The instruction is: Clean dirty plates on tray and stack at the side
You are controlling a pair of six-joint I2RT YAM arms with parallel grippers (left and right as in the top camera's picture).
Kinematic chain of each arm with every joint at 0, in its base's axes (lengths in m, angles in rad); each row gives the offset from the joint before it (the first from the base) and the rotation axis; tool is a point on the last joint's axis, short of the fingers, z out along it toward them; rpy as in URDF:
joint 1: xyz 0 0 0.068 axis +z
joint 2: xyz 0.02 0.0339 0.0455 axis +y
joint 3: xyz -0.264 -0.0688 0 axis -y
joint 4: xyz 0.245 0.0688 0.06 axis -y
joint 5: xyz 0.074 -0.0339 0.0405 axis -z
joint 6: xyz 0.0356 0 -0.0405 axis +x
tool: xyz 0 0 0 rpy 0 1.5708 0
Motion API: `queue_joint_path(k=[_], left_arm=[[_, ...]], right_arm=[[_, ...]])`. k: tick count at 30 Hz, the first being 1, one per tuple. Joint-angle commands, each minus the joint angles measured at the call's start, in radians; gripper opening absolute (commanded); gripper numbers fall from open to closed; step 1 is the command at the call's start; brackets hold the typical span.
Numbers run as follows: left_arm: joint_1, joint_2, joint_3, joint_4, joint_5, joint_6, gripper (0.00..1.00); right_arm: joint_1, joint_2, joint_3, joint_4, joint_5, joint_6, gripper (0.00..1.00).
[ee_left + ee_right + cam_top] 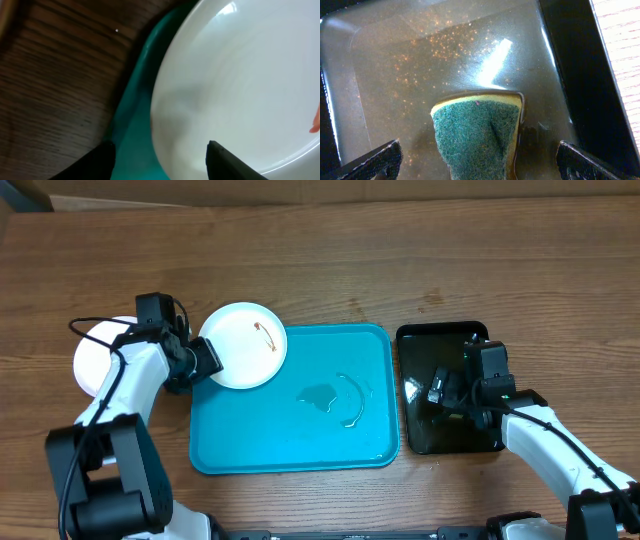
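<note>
Overhead: plate (243, 345) is face up, round so no long axis, overhanging the tray (260, 445) at its far-left corner. Left gripper (207, 361) is at its left rim. Second plate (88, 362) sits left of tray.
Left wrist: fingers (95, 165) apart astride the rim, pinch unclear. A shallow bite could slip.
Right wrist: right gripper (480, 162) is spread wide over sponge (475, 132).

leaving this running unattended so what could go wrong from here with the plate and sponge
1. The left end effector straddles only the rim of the smeared plate, which overhangs the tray corner; a shallow hold could slip or tip it.
2. The puddle on the tray could let a plate slide.
3. The right end effector is open over the sponge, so a grasp could still miss.
</note>
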Motion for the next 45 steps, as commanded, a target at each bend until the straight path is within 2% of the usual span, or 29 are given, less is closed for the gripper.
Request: queue_joint_path(k=[1,11,15,18,24,33,38,40,42,45], left_arm=[[-0.004,0.029,-0.007,0.014,0.089,0.056,0.54],[-0.014,0.057,-0.008,0.020,0.095,0.066,0.29],[-0.032,0.058,-0.008,0.018,0.092,0.066,0.12],[-0.051,0.058,-0.008,-0.008,0.092,0.075,0.04],[-0.092,0.058,-0.008,-0.098,0.092,0.119,0.04],[-0.167,0.058,-0.008,-0.205,0.092,0.121,0.07],[-0.213,0.058,-0.008,-0.227,0.092,0.121,0.13],[-0.225,0.058,-0.008,-0.223,0.091,0.121,0.25],[-0.231,0.058,-0.008,-0.205,0.087,0.121,0.31],[-0.232,0.058,-0.008,-0.162,0.063,0.121,0.29]], right_arm=[[-0.003,0.001,-0.004,0.003,0.007,-0.003,1.00],[-0.003,0.001,-0.004,0.003,0.007,-0.003,1.00],[-0.003,0.001,-0.004,0.003,0.007,-0.003,1.00],[-0.003,0.001,-0.004,0.003,0.007,-0.003,1.00],[-0.003,0.001,-0.004,0.003,0.007,-0.003,1.00],[-0.003,0.001,-0.004,0.003,0.007,-0.003,1.00],[-0.003,0.001,-0.004,0.003,0.007,-0.003,1.00],[-0.003,0.001,-0.004,0.003,0.007,-0.003,1.00],[-0.003,0.001,-0.004,0.003,0.007,-0.003,1.00],[-0.003,0.001,-0.004,0.003,0.007,-0.003,1.00]])
